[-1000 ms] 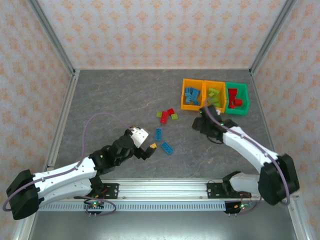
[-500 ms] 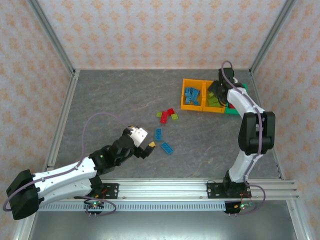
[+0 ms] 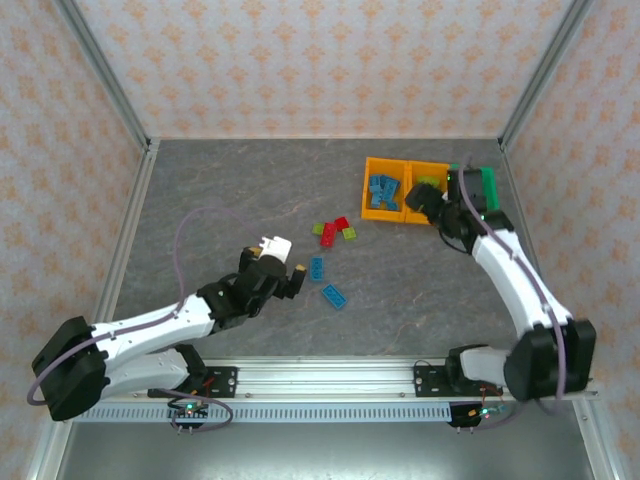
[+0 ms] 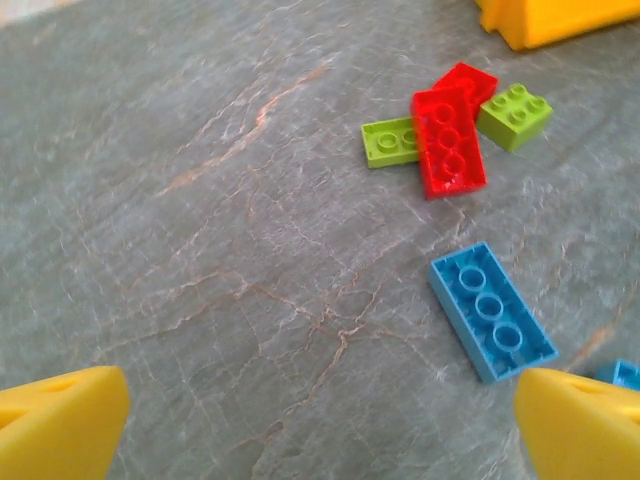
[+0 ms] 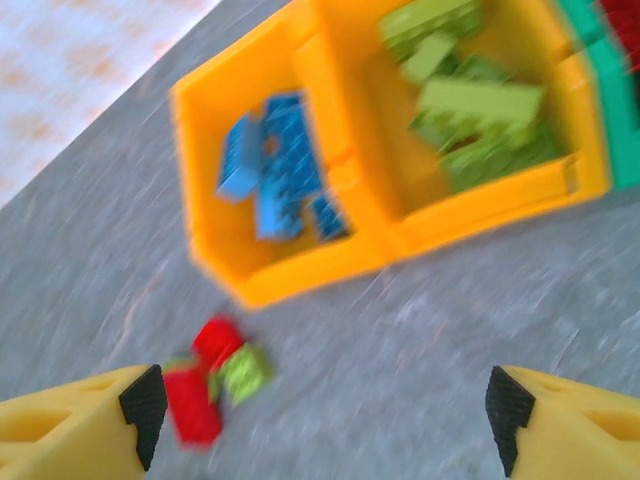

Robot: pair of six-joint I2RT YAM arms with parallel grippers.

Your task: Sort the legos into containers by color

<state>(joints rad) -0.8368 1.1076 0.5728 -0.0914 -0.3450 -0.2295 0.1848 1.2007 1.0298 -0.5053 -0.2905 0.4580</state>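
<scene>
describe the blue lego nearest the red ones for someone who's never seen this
Left of the orange bins lies a red-and-lime cluster of loose bricks. Just below it in the top view sits the blue brick; the second loose blue lies lower and slanted.

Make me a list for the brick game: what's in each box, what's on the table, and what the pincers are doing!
Left orange box: blue bricks
Middle orange box: green bricks
Green box: partly behind the right arm
Table: two loose red bricks, two loose green bricks, two loose blue bricks
Left pincer: open, empty, just left of the loose bricks
Right pincer: open, empty, near the boxes
</scene>
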